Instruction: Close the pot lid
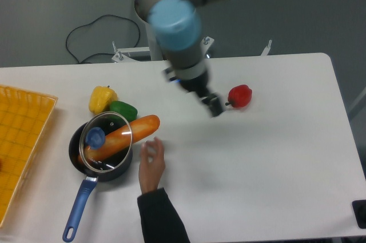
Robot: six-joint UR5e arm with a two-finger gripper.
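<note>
Round clear glass pot lid (106, 142) with blue knob rests on the small black saucepan (98, 163) — tilted, propped by a long orange vegetable (123, 136) across the rim. Two-finger gripper (214, 107) (jaw state indiscernible) hangs well right of the saucepan — a person's hand (151, 164) is nearer.

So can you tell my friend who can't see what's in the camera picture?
A glass pot lid rests tilted on a black pot because a long orange vegetable sticks out. A person's hand reaches nearby, while the gripper hovers near a red pepper.
</note>
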